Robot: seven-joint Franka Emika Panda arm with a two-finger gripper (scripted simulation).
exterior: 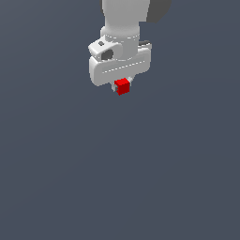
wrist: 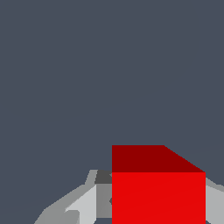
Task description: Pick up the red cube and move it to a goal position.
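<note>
The red cube point(exterior: 123, 86) is small and bright red, and sits just under the white hand of the arm in the upper middle of the exterior view. My gripper point(exterior: 122, 86) is shut on it, with short grey fingertips showing at its sides. In the wrist view the red cube point(wrist: 157, 192) sits at the bottom of the picture, right of centre, a grey finger point(wrist: 87, 205) pressed against one side and another finger point(wrist: 214, 201) against the opposite side. No goal marker shows in either view.
A plain dark blue-grey surface point(exterior: 120, 178) fills the scene around and below the arm. No other objects appear.
</note>
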